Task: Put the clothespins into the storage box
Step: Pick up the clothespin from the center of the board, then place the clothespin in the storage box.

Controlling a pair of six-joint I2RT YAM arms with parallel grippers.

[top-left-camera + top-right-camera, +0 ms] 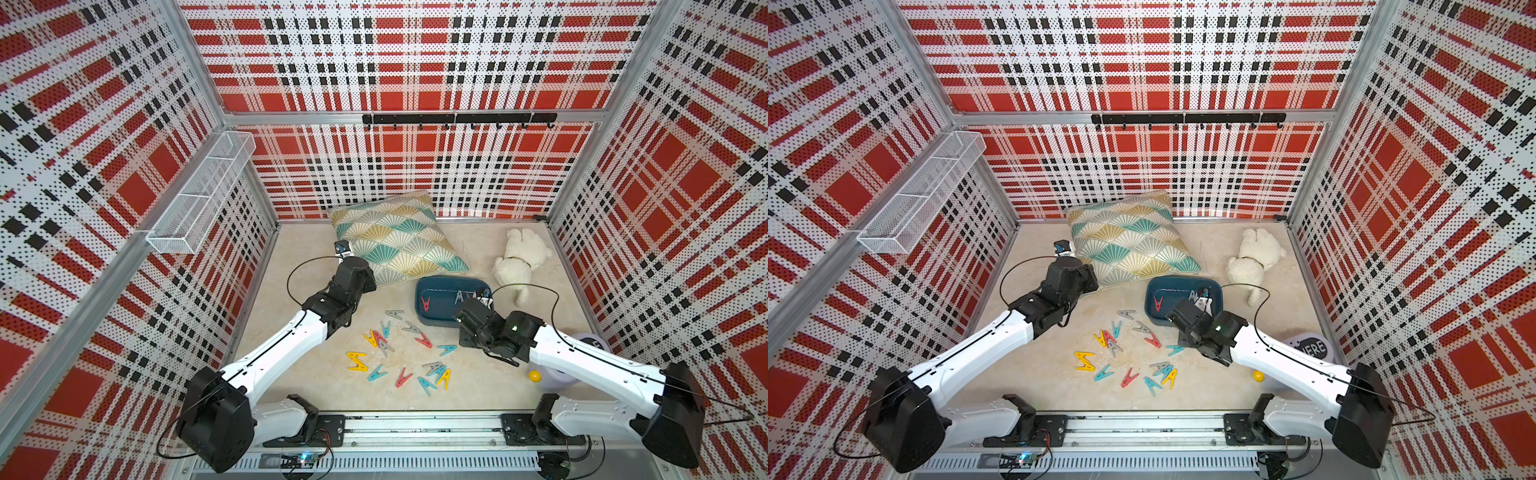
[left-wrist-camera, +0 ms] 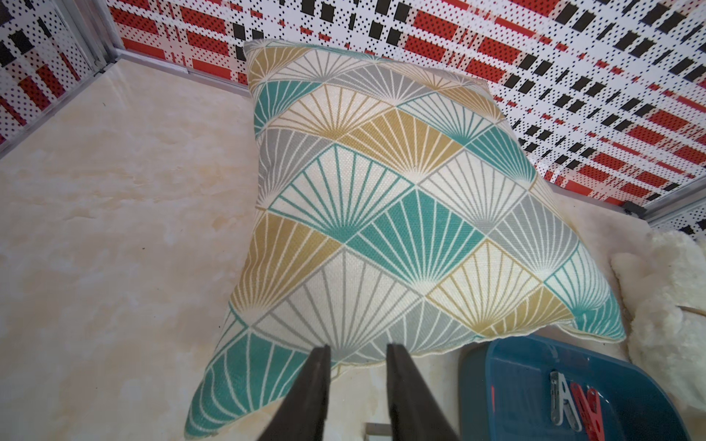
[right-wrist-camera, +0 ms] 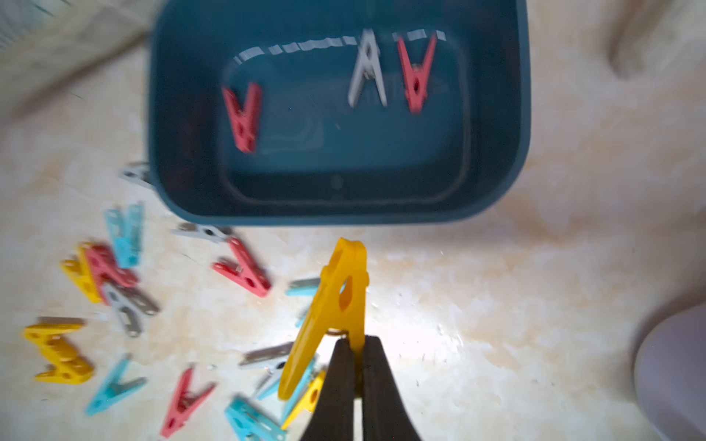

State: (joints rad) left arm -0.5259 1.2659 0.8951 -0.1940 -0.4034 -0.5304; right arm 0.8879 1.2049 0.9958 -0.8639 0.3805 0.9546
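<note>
Bright, even light; walls bow at the edges in both top views. The right wrist view is blurred, only the yellow clothespin (image 3: 344,267) sharp, glare whitening the surface (image 3: 420,324) beside it.

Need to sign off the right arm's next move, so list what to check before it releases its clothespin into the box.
1. Grip: right gripper shut on the yellow clothespin, by one leg. Ok.
2. Pin above the storage box: not yet. In both top views the gripper overlaps the box, but the right wrist view shows the pin short of the near wall.
3. Room inside: only two red pins and one grey pin lie there. Ok.
4. Left gripper open, empty, by the pillow, away from the box. Ok.
5. Arm settled: no; the right wrist view is blurred.
</note>
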